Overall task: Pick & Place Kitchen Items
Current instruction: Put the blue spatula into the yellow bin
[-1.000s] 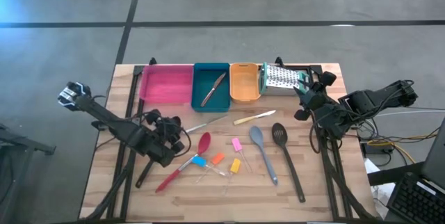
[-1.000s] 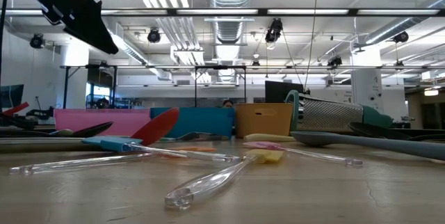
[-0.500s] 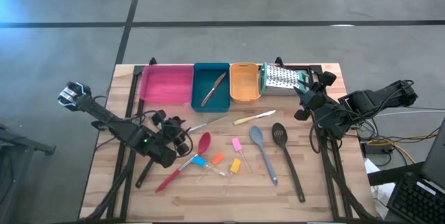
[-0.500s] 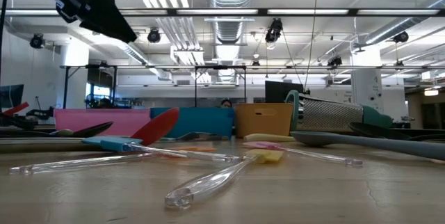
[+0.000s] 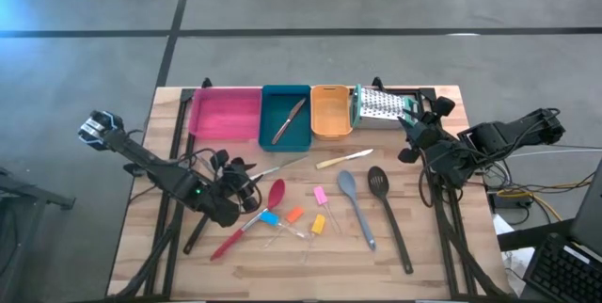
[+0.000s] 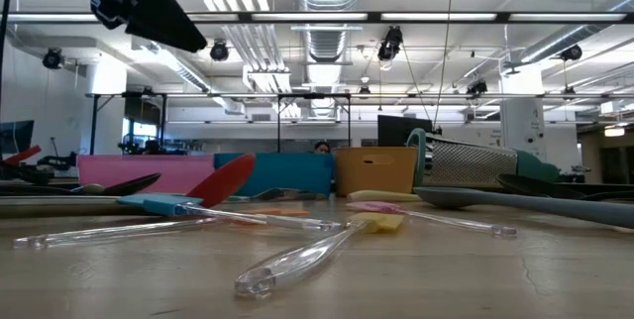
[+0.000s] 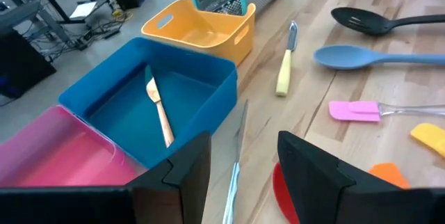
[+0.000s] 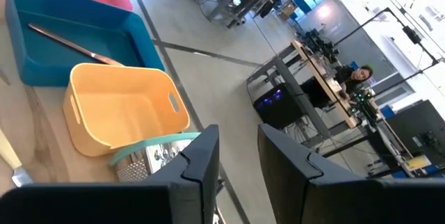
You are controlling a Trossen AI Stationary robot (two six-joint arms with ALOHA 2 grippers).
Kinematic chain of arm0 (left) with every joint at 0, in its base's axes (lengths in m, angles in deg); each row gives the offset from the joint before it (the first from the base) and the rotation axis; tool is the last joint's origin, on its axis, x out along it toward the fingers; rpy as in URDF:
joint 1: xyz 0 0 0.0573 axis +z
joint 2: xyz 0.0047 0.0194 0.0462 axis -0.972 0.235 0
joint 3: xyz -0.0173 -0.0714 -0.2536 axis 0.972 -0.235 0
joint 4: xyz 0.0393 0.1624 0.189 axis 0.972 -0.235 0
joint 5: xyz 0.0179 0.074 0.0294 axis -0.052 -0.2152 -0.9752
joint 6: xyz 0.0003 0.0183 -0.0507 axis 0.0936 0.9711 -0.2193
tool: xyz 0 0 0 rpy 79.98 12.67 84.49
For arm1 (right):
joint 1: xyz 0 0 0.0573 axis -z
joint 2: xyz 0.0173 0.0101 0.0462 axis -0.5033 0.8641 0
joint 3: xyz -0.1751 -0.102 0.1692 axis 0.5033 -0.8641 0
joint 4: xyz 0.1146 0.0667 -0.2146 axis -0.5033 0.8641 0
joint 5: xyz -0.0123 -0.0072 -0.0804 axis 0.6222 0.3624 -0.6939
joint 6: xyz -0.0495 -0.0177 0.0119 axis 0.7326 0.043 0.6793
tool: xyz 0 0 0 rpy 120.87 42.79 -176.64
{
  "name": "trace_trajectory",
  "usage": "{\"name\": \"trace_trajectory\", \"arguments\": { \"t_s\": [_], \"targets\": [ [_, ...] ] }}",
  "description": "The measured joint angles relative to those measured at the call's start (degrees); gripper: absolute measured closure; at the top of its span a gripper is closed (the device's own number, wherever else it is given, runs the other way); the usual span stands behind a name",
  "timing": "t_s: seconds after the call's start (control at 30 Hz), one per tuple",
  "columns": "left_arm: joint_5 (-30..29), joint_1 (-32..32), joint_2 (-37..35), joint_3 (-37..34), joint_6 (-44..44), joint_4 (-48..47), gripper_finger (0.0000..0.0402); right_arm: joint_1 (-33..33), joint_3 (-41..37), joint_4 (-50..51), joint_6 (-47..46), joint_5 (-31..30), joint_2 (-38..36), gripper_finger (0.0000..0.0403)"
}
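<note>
Currently the left claw (image 5: pixel 246 187) hangs over the wooden counter (image 5: pixel 433 256), its two dark fingers (image 7: pixel 306 172) spread apart and holding nothing, just beside the bowl of the red spoon (image 5: pixel 274 195) and over the thin silver knife (image 5: pixel 273 170) that lies in front of the teal tray. The right claw (image 5: pixel 410 134) waits near the counter's far right corner, fingers apart and empty, close to the metal box grater with a teal handle (image 5: pixel 381 105).

Along the far edge stand three rectangular plastic trays in a row, touching: a pink one (image 5: pixel 226 113), a teal one (image 5: pixel 285 118) with a copper-coloured knife (image 7: pixel 159 115) lying inside, and an orange one (image 5: pixel 330 111).

On the open counter lie a yellow-handled knife (image 5: pixel 344 158), a grey-blue spoon-shaped spatula (image 5: pixel 356 206) and a black slotted turner (image 5: pixel 389 213), the last two side by side. Between the red spoon and the grey-blue spatula sit small clear-handled pieces with pink (image 5: pixel 321 195), orange (image 5: pixel 294 215), yellow (image 5: pixel 319 224) and blue (image 5: pixel 269 218) heads, close together.
</note>
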State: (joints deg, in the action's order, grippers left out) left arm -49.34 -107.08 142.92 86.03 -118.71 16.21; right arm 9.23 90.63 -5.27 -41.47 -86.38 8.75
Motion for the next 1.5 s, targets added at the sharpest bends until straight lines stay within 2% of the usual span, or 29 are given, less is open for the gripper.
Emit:
{"name": "trace_trajectory", "arguments": {
  "t_s": [0.13, 0.5, 0.63, 0.7, 0.83, 0.93, 1.0, 1.1, 1.2, 1.4, 1.5],
  "targets": [
    [0.3, 0.0, 0.0, -1.4, -0.3, 0.3, 0.0229, 0.0, 0.0, 0.0, 2.0, -0.4, 0.0, 0.0306],
    [0.4, 0.0, 0.0, -4.4, -1.7, 1.3, 0.0229, 0.0, 0.0, -0.1, 26.3, -0.4, 0.0, 0.0302],
    [0.4, 0.0, 0.0, -5.9, -3.2, 1.7, 0.0229, 0.0, 0.0, -0.2, 29.1, 2.4, 0.0, 0.0310],
    [0.4, 0.1, 0.0, -6.4, -3.8, 1.6, 0.0229, 0.0, 0.0, -0.4, 24.3, 6.1, 0.0, 0.0314],
    [0.4, 0.1, 0.0, -6.9, -4.5, 1.8, 0.0229, 0.0, -0.1, -6.8, 1.6, 13.2, 1.7, 0.0323],
    [0.4, 0.1, 0.0, -6.9, -4.5, 1.9, 0.0229, 0.0, -0.1, -14.0, -10.4, 13.5, 3.4, 0.0328],
    [0.4, 0.1, 0.0, -6.9, -4.5, 1.9, 0.0229, 0.0, -0.1, -17.2, -14.6, 13.4, 4.6, 0.0330],
    [0.4, 0.1, 0.0, -6.9, -4.6, 2.0, 0.0229, 0.0, -0.1, -21.9, -17.3, 12.7, 7.1, 0.0329],
    [0.4, 0.1, 0.0, -6.9, -4.6, 2.0, 0.0229, 0.0, -0.2, -26.3, -17.9, 14.9, 10.1, 0.0323],
    [0.4, 0.1, 0.0, -6.9, -4.6, 2.0, 0.0229, 0.0, -0.1, -28.3, -10.5, 21.0, 17.9, 0.0312],
    [0.4, 0.1, 0.0, -6.9, -4.6, 2.0, 0.0229, 0.0, 0.0, -28.4, -10.5, 23.1, 21.6, 0.0308]
  ]
}}
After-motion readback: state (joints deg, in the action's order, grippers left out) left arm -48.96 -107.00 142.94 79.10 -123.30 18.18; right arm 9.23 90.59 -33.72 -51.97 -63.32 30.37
